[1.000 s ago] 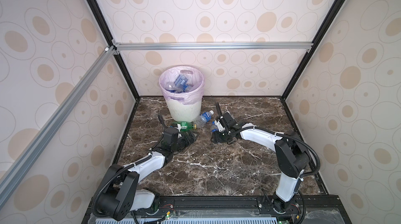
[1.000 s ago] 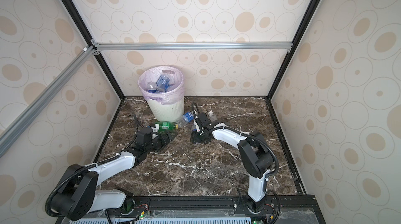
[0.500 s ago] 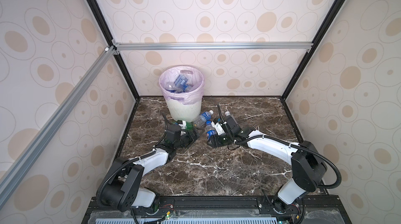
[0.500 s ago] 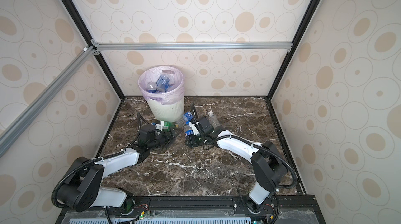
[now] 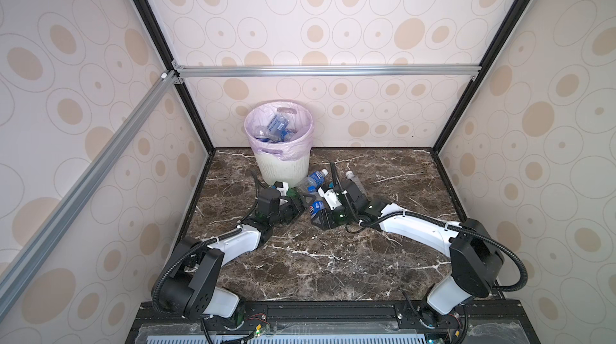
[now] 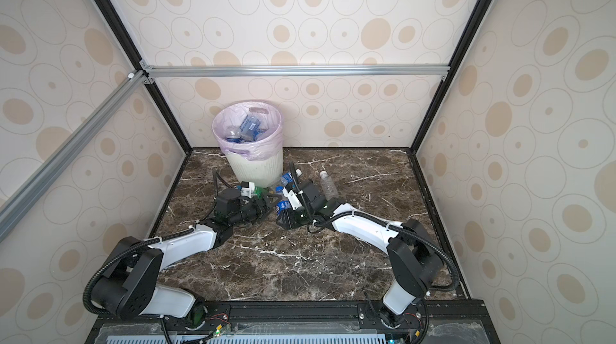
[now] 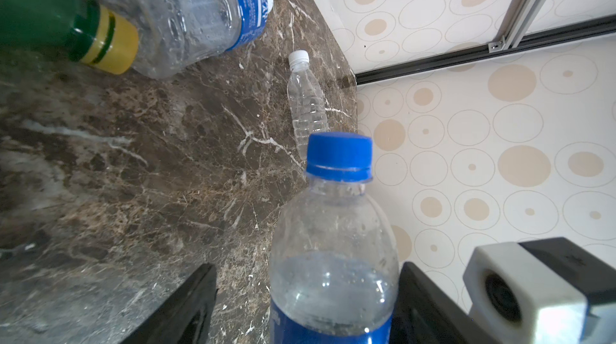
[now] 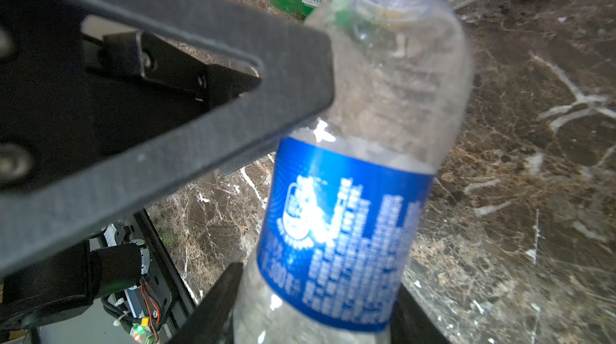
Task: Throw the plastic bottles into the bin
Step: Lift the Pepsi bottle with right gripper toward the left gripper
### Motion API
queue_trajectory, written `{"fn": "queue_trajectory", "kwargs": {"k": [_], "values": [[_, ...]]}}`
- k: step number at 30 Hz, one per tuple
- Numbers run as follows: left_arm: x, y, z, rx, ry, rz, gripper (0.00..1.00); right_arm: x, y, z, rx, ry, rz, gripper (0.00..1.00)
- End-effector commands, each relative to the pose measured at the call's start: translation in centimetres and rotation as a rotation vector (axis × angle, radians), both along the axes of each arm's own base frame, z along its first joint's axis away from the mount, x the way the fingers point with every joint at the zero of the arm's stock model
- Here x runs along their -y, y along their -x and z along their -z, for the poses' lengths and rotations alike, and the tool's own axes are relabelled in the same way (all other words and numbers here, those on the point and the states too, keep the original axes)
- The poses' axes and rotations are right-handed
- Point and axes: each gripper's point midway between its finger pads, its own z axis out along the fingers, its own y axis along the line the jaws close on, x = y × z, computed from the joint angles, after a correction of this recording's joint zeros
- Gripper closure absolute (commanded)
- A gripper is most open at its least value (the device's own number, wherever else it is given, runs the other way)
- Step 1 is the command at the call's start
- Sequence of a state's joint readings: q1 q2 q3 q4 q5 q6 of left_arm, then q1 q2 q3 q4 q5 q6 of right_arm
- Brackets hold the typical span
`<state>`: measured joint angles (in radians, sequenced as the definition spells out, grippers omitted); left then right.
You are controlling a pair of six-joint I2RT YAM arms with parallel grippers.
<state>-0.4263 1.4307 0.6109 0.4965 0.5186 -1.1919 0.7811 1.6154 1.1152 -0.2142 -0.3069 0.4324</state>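
Dark marble tabletop (image 5: 333,259), spotted-wallpaper walls (image 5: 333,9). My right gripper (image 8: 313,312) clamps a blue-labelled bottle (image 8: 350,225); my left gripper (image 7: 310,292) straddles it, jaws apart. Beyond them lie a green bottle (image 7: 40,9), a clear bottle (image 7: 186,15), then the bin (image 5: 283,169).

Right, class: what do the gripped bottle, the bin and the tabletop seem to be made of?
Gripped bottle: thin clear plastic, glossy, see-through. Bin: white ribbed plastic, matte; pink film liner. Tabletop: brown marble-look, white veins, polished; possibly laminate.
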Motion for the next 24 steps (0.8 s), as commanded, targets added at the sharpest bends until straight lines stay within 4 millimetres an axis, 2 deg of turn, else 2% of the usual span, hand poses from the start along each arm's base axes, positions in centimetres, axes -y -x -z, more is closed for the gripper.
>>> {"fn": "queue_trajectory", "kwargs": {"k": [1,7,12,17,22,24], "values": [[0.9,-0.5,-1.4,0.029,0.029,0.013,0.21,-1.0,0.8,-1.7,0.041,-0.057,-0.052,0.47],[1.0,-0.7,-1.5,0.034,0.030,0.012,0.28,-1.3,0.9,-1.6,0.038,-0.062,-0.064,0.47],[0.9,-0.7,-1.3,0.029,0.023,0.009,0.38,-1.4,1.0,-1.6,0.037,-0.060,-0.067,0.45],[0.6,-0.7,-1.1,0.022,0.006,-0.006,0.45,-1.0,1.2,-2.1,0.053,-0.047,-0.081,0.38],[-0.7,-1.5,-1.8,0.038,-0.059,-0.060,0.45,-0.4,1.2,-3.9,0.097,-0.050,-0.074,0.20],[-1.3,-1.9,-2.6,0.053,-0.068,-0.079,0.45,-0.2,1.2,-4.9,0.115,-0.060,-0.069,0.15]]}}
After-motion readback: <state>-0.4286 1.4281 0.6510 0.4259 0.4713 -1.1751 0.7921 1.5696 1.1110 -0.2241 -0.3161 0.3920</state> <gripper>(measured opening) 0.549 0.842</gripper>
